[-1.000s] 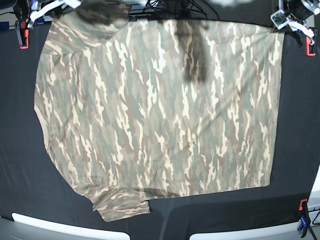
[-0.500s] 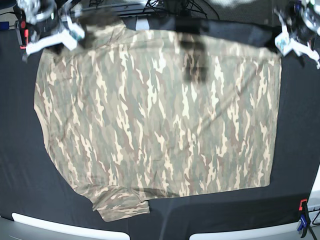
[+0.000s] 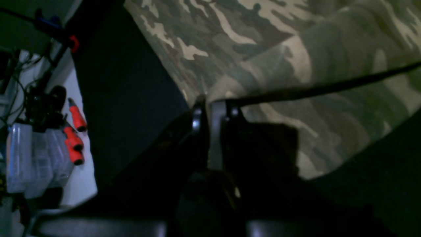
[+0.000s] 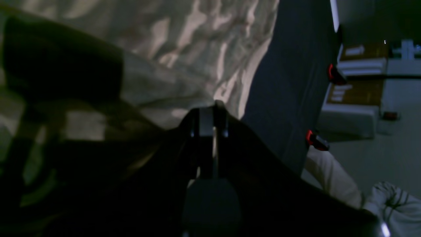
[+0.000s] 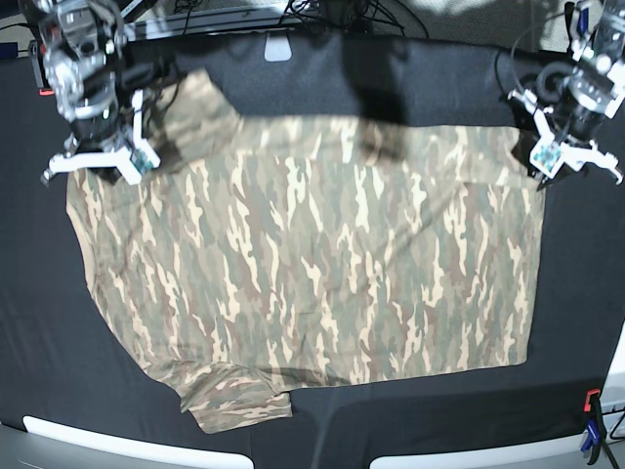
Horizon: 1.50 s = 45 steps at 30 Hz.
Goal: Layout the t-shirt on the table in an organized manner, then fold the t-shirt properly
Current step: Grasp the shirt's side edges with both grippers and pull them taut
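Base view shows my left gripper and right gripper each clamped on a far corner of the t-shirt, soft and limp, spread across the table.

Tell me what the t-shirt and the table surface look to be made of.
The t-shirt: soft woven or knit fabric, likely cotton, matte; it drapes and creases where the left gripper and right gripper pinch it with shut jaws. The table: seemingly covered in matte black cloth, glare-free; what lies underneath cannot be told.
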Available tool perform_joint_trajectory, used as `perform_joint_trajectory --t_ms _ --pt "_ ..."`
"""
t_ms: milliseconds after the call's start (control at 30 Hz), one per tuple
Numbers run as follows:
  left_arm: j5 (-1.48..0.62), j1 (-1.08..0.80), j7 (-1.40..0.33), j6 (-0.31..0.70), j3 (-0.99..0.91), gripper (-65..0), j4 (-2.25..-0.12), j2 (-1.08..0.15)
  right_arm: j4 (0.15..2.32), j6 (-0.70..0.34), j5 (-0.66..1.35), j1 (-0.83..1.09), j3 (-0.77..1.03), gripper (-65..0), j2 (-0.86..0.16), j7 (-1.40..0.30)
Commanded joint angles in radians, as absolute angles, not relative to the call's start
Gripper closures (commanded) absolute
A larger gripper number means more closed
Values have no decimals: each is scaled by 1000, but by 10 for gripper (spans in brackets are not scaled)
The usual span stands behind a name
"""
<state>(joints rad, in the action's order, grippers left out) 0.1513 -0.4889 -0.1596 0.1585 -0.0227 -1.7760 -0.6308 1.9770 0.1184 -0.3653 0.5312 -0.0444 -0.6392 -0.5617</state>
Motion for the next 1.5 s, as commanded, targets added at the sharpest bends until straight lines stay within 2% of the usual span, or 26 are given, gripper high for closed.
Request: perform_joint_trajectory --t_ms 0,200,467,800,1133,1467 --pt "148 -477 -132 141 -32 0 -1770 -634 1969 133 -381 504 -37 0 -651 -548" --pt "148 -397 -78 141 -32 0 -1677 -587 1845 128 -340 367 -37 0 -651 -551" --pt "148 -270 -77 141 -32 0 -1570 -509 1728 45 -249 259 -37 0 -646 -535" --pt "148 -188 -72 142 -31 0 -1449 -505 1598 -83 -149 115 -55 0 -646 -456" --pt "154 -182 -59 142 -31 0 -1414 -505 1551 -86 -157 5 -222 0 -648 -456" --pt "182 -179 -59 142 -31 0 -1414 -505 1460 -60 -205 -68 -236 0 -652 -456"
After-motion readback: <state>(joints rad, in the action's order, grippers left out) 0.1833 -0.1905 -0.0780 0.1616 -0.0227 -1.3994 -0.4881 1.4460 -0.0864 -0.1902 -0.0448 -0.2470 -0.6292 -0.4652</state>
